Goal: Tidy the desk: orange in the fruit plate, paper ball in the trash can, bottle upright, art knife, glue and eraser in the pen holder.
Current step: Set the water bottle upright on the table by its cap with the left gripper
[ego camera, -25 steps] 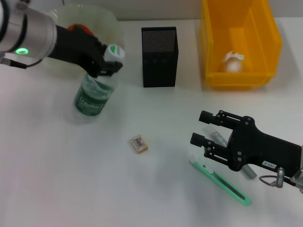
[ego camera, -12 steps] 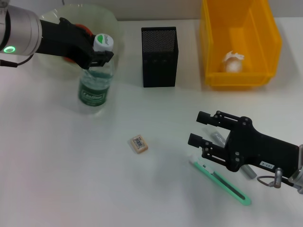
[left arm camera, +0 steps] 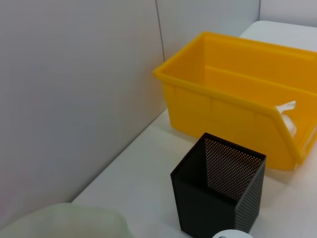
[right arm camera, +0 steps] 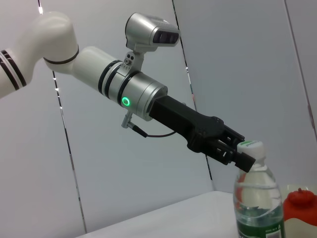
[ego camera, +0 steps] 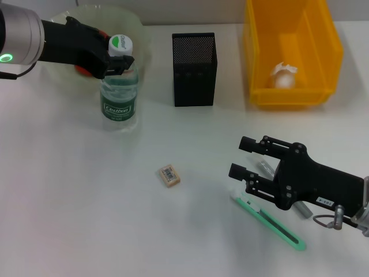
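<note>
My left gripper (ego camera: 115, 59) is shut on the neck of the clear green-labelled bottle (ego camera: 118, 92), which stands upright by the pale green fruit plate (ego camera: 134, 23). The right wrist view shows the same grip on the bottle (right arm camera: 255, 198). The orange (ego camera: 83, 70) lies in the plate, mostly hidden by my arm. The paper ball (ego camera: 283, 75) lies in the yellow bin (ego camera: 331, 52). The eraser (ego camera: 169, 175) lies mid-table. My right gripper (ego camera: 241, 156) is open above the green art knife (ego camera: 271, 222) and the grey glue stick (ego camera: 303, 210). The black mesh pen holder (ego camera: 194, 69) stands at the back.
In the left wrist view the pen holder (left arm camera: 218, 196) stands in front of the yellow bin (left arm camera: 233, 94), by a grey wall. The table's far edge runs just behind the plate, pen holder and bin.
The bottle has swung from leaning to upright. My left gripper moved back and left with its neck. My right arm has barely moved.
</note>
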Motion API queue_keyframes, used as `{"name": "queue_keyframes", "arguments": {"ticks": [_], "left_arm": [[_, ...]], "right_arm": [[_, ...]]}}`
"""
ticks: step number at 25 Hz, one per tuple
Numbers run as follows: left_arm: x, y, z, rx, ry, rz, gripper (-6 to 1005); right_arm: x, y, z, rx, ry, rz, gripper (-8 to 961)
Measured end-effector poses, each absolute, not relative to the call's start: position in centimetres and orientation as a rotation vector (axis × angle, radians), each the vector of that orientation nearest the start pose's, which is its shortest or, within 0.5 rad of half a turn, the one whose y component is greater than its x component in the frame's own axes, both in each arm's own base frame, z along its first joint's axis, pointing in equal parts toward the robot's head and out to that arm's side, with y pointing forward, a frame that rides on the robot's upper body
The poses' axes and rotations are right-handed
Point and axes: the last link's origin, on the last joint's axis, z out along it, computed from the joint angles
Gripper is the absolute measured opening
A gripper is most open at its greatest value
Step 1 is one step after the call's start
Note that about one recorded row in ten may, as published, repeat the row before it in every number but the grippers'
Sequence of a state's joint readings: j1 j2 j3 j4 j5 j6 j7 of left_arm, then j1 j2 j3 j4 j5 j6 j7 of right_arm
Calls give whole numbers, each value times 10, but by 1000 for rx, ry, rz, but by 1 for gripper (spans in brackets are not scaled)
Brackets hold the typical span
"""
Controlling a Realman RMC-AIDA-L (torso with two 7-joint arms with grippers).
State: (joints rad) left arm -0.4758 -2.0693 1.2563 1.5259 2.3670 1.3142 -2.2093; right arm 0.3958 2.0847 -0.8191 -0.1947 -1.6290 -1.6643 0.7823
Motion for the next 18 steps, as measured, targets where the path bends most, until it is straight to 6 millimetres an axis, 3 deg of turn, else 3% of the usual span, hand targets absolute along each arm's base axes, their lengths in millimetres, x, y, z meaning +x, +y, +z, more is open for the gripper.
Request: {"name": "queue_keyframes", "arguments": {"ticks": [18], "left_arm": [[-163,378,50,-2507,-467,11,431]], "right_arm": [[275,249,-54,-2557,439,1138,588]]}}
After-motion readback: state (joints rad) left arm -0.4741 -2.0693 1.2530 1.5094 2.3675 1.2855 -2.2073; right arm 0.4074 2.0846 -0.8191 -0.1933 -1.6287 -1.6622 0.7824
